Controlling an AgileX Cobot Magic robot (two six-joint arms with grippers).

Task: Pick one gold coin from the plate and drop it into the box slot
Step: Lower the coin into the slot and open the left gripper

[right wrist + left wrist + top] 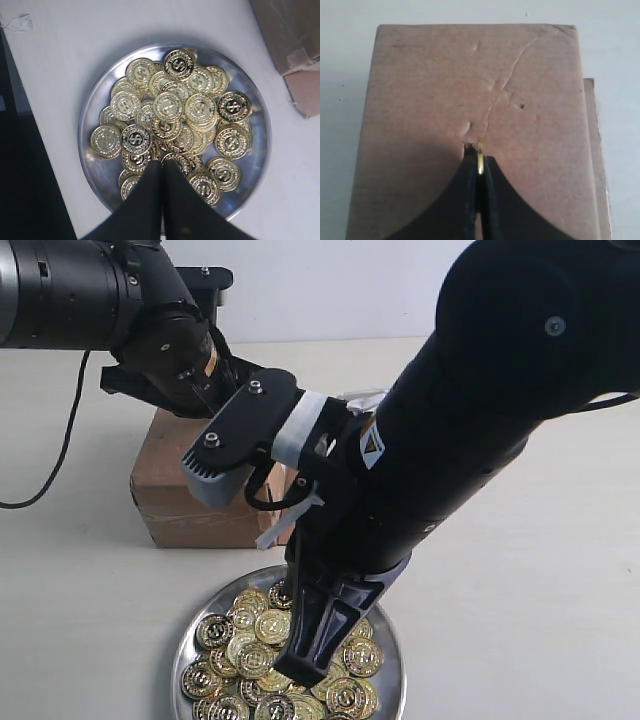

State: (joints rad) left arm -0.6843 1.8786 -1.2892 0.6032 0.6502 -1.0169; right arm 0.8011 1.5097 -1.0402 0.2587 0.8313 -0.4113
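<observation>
**Left pincer (479,164) grips a coin over the box; right pincer (161,167) shut above the plate**

Left pincer: its two black fingers are pressed onto a thin gold coin (480,151), held edge-on between their tips. The coin sits over the flat, creased top of the brown cardboard box (470,85). A small dark cut (468,146) in the cardboard lies just beside the coin's edge. Whether the coin touches the cardboard cannot be told.

Right pincer: its fingers are pressed together over the near part of the round shiny silver metal plate (250,172), well above a heap of embossed gold coins (170,107) that fills most of the plate.

In the exterior view the plate lies at 6 o'clock on the pale bench (540,620). The box stands at about 11 o'clock from it, near but apart. The right arm reaches down from 1 o'clock across the middle, and the left arm comes in from 10 o'clock above the box. The right arm hides the left pincer's tips in that view.
</observation>
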